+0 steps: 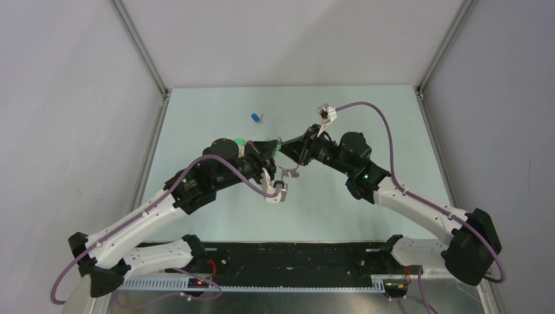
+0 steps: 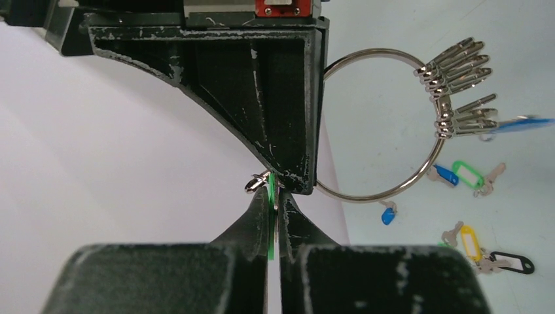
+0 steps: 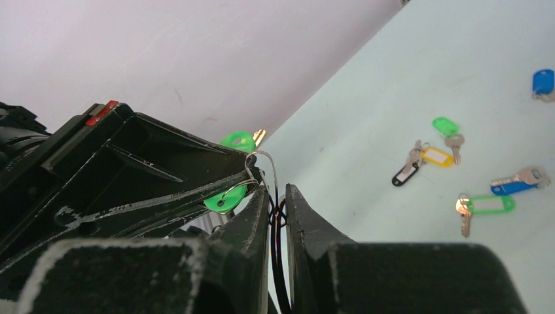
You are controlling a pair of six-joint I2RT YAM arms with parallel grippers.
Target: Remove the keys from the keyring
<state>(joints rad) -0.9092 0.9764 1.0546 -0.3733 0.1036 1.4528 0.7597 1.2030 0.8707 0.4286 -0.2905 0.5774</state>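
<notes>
My left gripper is shut on the green-capped key, seen edge-on between its fingers. It also shows in the right wrist view, with a small wire loop through its cap. My right gripper is shut on the thin silver keyring, held above the table. The two grippers meet tip to tip. Several silver snap clasps hang bunched on the ring's far side and dangle below the grippers. A blue-capped key lies loose on the table.
Tagged keys lie on the table: blue, green, yellow and black tags. A second green piece shows behind the left gripper. Grey walls enclose the table on three sides.
</notes>
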